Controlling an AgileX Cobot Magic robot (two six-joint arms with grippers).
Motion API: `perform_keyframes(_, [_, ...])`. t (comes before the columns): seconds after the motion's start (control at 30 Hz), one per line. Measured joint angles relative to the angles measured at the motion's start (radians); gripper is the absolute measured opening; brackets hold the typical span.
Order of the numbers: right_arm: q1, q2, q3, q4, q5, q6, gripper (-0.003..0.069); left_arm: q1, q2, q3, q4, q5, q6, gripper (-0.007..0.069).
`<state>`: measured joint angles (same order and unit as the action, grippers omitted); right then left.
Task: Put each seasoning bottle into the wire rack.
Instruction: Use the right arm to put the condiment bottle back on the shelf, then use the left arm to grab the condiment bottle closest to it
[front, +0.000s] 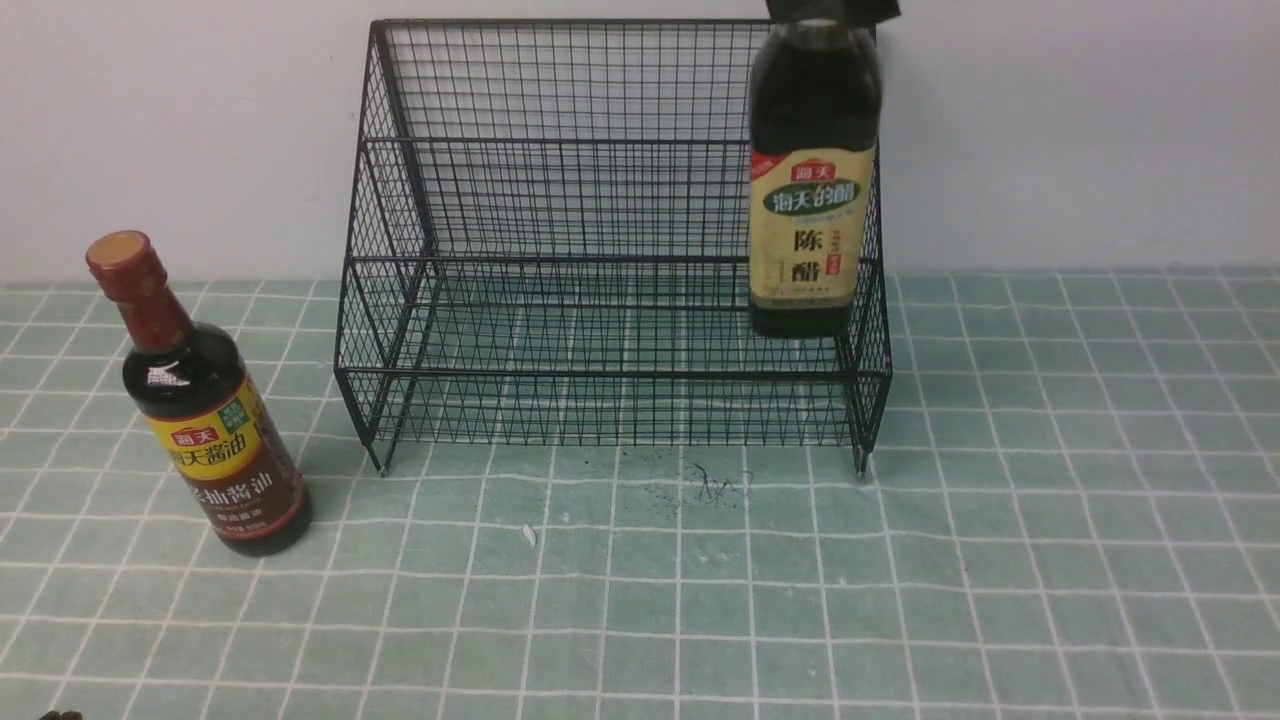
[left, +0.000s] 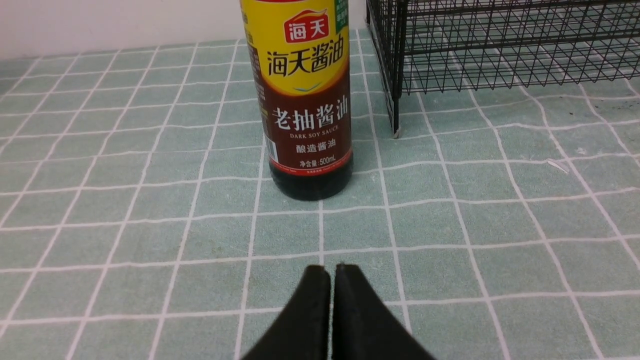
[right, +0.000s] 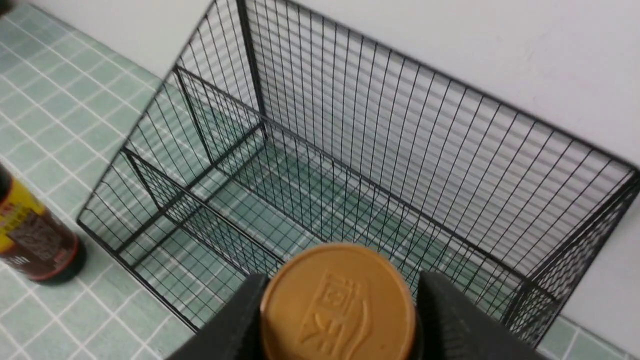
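Observation:
The black wire rack (front: 560, 300) stands against the wall, both tiers bare. My right gripper (front: 830, 10) is shut on the gold cap (right: 340, 305) of the squarer seasoning bottle (front: 812, 200), the one with the cream label. That bottle hangs upright at the rack's right end, its base just above the lower front tier. One dark finger (right: 235, 325) presses each side of the cap. The round seasoning bottle (front: 205, 420), with red neck wrap and yellow-and-maroon label, stands on the cloth left of the rack. My left gripper (left: 332, 272) is shut and empty, low over the cloth short of that bottle (left: 307, 100).
A green checked cloth (front: 900, 560) covers the table. A white wall (front: 1080, 130) rises right behind the rack. Small dark specks (front: 715, 485) and a white scrap (front: 528, 535) lie on the cloth before the rack's front edge.

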<state>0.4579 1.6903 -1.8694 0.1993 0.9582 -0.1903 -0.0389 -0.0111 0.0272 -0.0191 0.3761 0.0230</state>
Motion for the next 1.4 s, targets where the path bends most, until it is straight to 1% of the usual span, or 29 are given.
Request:
perform_keyframes(0.27, [0.000, 0.064, 0.000, 0.002, -0.002, 0.000, 0.0336, 0.000, 0.000, 0.000, 0.000, 0.000, 0.000, -0.0006])
perform_keyframes(0.8, [0.000, 0.136, -0.001, -0.017, 0.089, 0.000, 0.0336, 0.000, 0.000, 0.000, 0.000, 0.000, 0.000, -0.0006])
perform_keyframes(0.9, [0.000, 0.137, -0.003, -0.029, 0.091, 0.007, 0.0353, 0.000, 0.000, 0.000, 0.000, 0.000, 0.000, -0.0006])
perform_keyframes(0.97, [0.000, 0.137, -0.004, -0.039, 0.087, 0.007, 0.0377, 0.000, 0.000, 0.000, 0.000, 0.000, 0.000, -0.0006])
perform_keyframes(1.07, [0.000, 0.118, -0.009, -0.058, 0.085, 0.007, 0.0442, 0.000, 0.000, 0.000, 0.000, 0.000, 0.000, -0.0006])
perform_keyframes(1.13, [0.000, 0.094, -0.009, -0.064, 0.083, 0.007, 0.0461, 0.000, 0.000, 0.000, 0.000, 0.000, 0.000, -0.0006])
perform_keyframes(1.4, [0.000, -0.069, -0.009, -0.069, 0.096, 0.026, 0.0471, 0.000, 0.000, 0.000, 0.000, 0.000, 0.000, -0.0006])
